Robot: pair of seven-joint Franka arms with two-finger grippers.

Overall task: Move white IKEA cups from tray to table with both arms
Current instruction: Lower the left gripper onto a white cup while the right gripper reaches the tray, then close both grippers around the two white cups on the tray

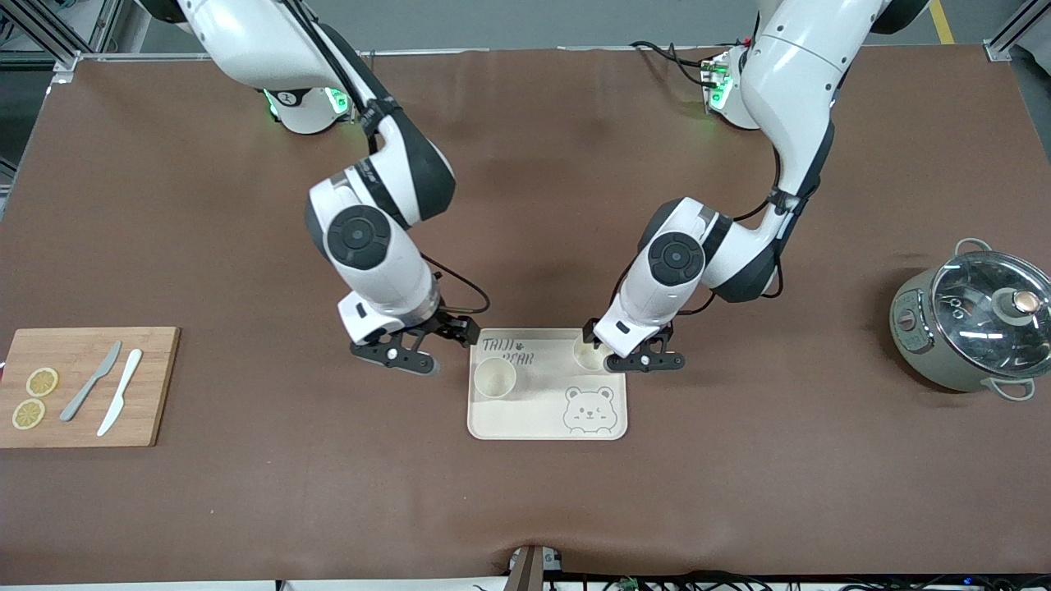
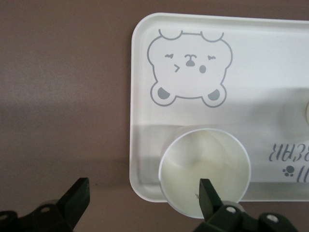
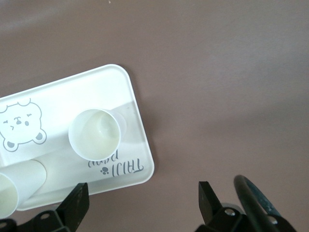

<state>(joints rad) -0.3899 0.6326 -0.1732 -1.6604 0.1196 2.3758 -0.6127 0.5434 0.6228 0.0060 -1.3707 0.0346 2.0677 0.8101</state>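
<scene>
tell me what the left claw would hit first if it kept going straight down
Probably the white cup on the bear tray: one finger of the open left claw sits over its rim, the other over bare table.

1. The tray [image 1: 525,423] lies mid-table, nearer the front camera's edge than the arms' bases.
2. Two cups stand on it: one cup [image 1: 495,377] toward the right arm's end, the other cup [image 1: 589,355] at the tray's corner toward the left arm's end.
3. The left gripper [image 1: 632,355] is over that corner cup; the right gripper [image 1: 415,349] is over bare table just beside the tray.
4. A cutting board [image 1: 82,386] lies at the right arm's end, carrying two knives [image 1: 107,390] and lemon slices [image 1: 34,398].
5. A lidded pot [image 1: 973,324] stands at the left arm's end.
</scene>
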